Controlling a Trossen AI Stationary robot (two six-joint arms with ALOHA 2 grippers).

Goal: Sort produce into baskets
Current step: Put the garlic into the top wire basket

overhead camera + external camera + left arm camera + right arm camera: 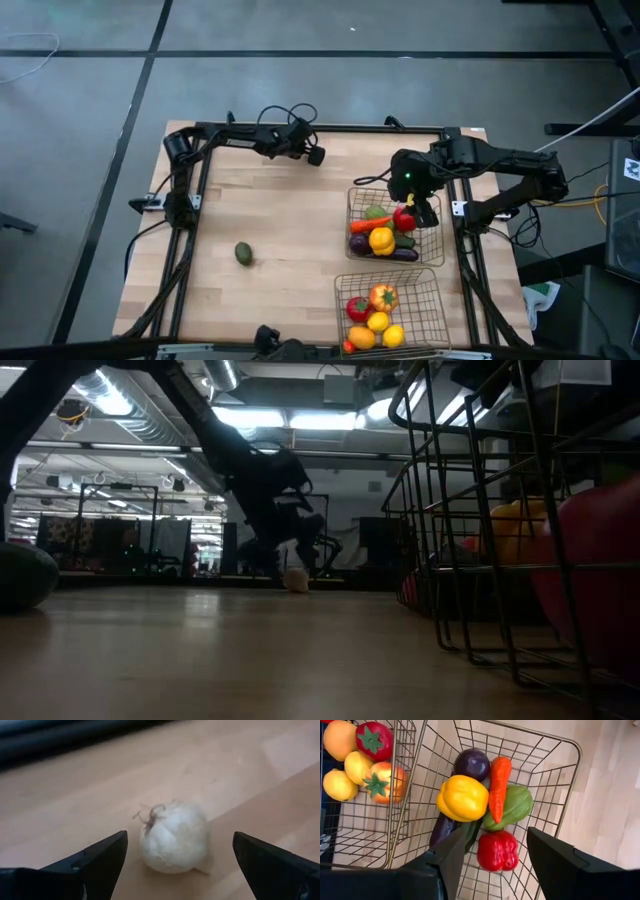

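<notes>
Wood: pale plank table top (290, 250), bare across my left half.
Left gripper (312, 155): at the far edge of the table, low, jaws spread wide with the small white garlic bulb (174, 837) sitting between my fingers (102, 860), untouched by either. I judge I am placed this way to close on it next.
Garlic position: on the wood near the far edge, well apart from both baskets; in the low view it shows as a pale lump (297, 581) under my left arm.
Loose piece: dark green oval avocado (243, 253) lies alone on the table's left-middle, not yet sorted.
Far basket: square bronze-grey wire-mesh basket (352, 200) holds a yellow pepper (463, 797), orange carrot (499, 787), round purple eggplant (472, 764), green pepper (516, 806) and red pepper (497, 850).
Right gripper (422, 205): hangs over that far basket, jaws apart, holding nothing.
Near basket: second wire-mesh basket (430, 285) holds red tomatoes and yellow lemons (378, 321).
Obstruction: nothing stands between garlic and baskets; my right arm over the far basket may crowd a drop there.
</notes>
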